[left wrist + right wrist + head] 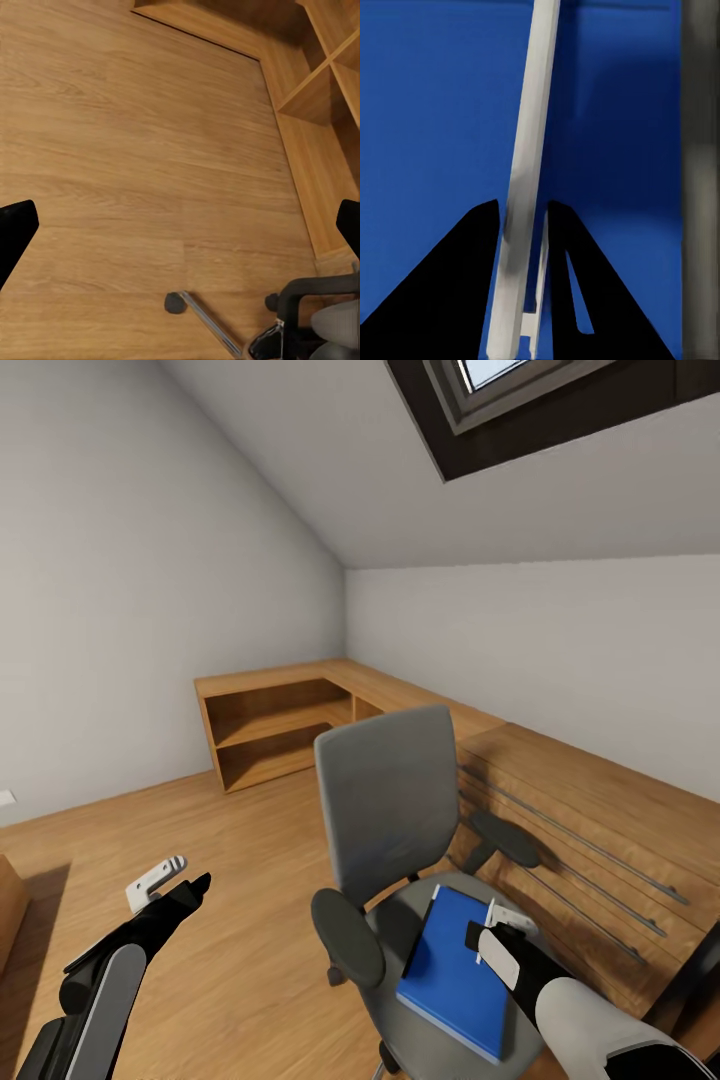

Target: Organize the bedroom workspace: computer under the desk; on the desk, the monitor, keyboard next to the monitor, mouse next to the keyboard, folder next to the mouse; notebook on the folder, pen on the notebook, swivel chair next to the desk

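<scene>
Right end effector (523, 225) was clenched on the white pen (529, 150) just above the blue folder (455, 970) lying on the swivel chair (385, 810) seat, apparently for pickup; left end effector (165, 885) hung released over the floor.

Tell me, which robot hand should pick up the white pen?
Probably the right hand: its fingers sit on either side of the pen over the blue folder on the swivel chair. The left hand hangs over bare floor.

Open floor (240, 840) left of swivel chair (390, 810); dresser (600, 830) crowds its right, armrests flank seat.
</scene>
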### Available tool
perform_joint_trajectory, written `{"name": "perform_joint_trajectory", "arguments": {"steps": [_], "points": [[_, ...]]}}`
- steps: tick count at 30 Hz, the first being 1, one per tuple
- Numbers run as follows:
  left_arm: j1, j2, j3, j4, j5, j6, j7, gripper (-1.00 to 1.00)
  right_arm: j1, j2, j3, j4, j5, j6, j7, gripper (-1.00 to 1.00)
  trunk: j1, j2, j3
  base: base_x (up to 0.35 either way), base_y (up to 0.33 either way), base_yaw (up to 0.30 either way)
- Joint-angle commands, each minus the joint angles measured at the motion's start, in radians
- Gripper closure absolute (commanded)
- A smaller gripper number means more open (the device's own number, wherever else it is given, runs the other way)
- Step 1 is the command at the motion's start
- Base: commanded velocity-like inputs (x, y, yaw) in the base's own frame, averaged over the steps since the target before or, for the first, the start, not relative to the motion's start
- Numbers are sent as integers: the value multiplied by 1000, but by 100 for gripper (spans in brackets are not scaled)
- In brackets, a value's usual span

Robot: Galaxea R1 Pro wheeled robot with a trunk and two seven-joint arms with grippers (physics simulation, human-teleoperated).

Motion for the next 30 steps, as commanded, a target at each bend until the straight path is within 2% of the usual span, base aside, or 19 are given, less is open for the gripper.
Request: {"name": "perform_joint_trajectory", "arguments": {"steps": [1, 10, 14, 17, 19, 21, 25, 26, 27, 30], "points": [[-1, 0, 0, -1, 11, 3, 9, -100, 0, 0, 8, -3, -7, 6, -4, 100, -4, 7, 2, -22, 0, 0], [-1, 0, 0, -1, 10, 3, 8, -100, 0, 1, 12, -6, -6, -2, -2, 100, -39, 70, 30, -263, 0, 0], [-1, 0, -1, -1, 10, 3, 7, -100, 1, 0, 10, -92, -4, -1, -4, 100, -54, 98, 43, -330, 0, 0], [-1, 0, -3, -2, 10, 2, 7, -100, 16, -1, 10, -227, 2, 4, -19, 100, -65, 119, 52, -287, 0, 0], [4, -1, -18, -4, 7, 0, 7, -100, 58, -2, 11, -345, 4, 24, -64, 100, -73, 133, 59, -114, 0, 0], [12, -1, -48, -5, 5, -2, 7, -100, 107, -2, 12, -462, 5, 49, -119, 100, -81, 147, 65, -51, 0, 0], [24, 0, -131, -6, 2, -6, 7, -100, 261, -7, 11, -813, 4, 141, -250, 100, -96, 175, 77, -17, 0, 0], [25, 0, -142, -6, 2, -6, 8, -100, 279, -8, 11, -854, 4, 154, -258, 100, -100, 182, 80, -6, 0, 0], [26, 1, -176, -6, -2, -6, 8, -100, 327, -10, 10, -968, 3, 195, -274, 100, -104, 189, 84, -3, 0, 0], [28, 2, -216, -6, -26, -6, 9, -100, 377, -13, 8, -1084, 3, 240, -285, 100, -115, 210, 93, -2, 0, 0]]}}
